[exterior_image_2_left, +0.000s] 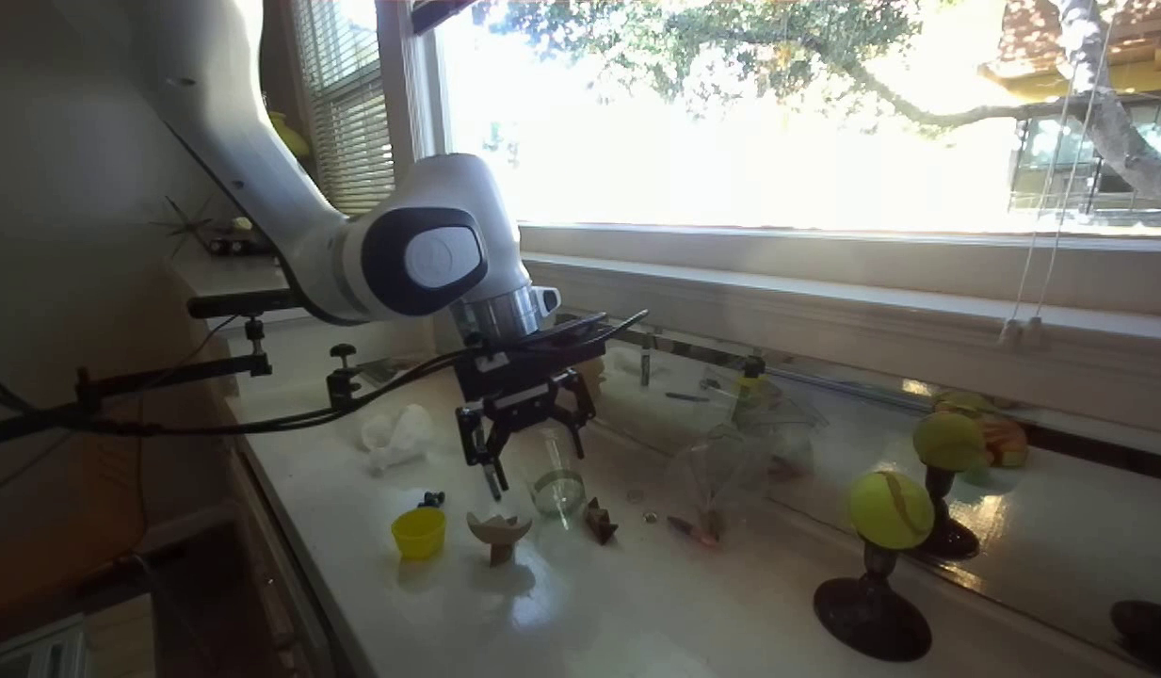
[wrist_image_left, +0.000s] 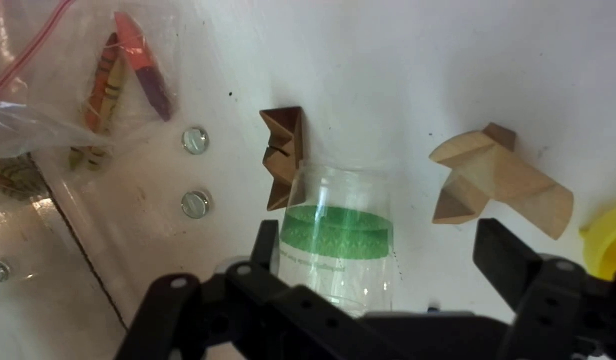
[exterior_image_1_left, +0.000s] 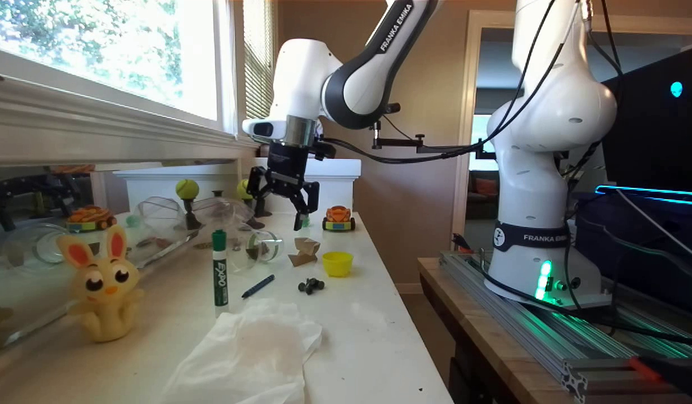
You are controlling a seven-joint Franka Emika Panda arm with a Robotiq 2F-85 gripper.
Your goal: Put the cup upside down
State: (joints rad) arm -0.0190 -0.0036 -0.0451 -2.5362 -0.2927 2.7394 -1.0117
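A clear plastic cup with a green band appears to lie on its side on the white counter. It also shows in both exterior views. Its narrower end points up in the wrist view; its wider end is partly hidden behind the gripper. A small yellow cup stands upright nearby and also shows in the wrist view. My gripper is open and empty above the counter, over the clear cup, as an exterior view shows. In the wrist view the clear cup is nearer the left finger.
Two wooden pieces flank the clear cup. A bag with crayons, a tennis ball on a stand, an orange toy car, a green marker, a rabbit toy and a tissue are around.
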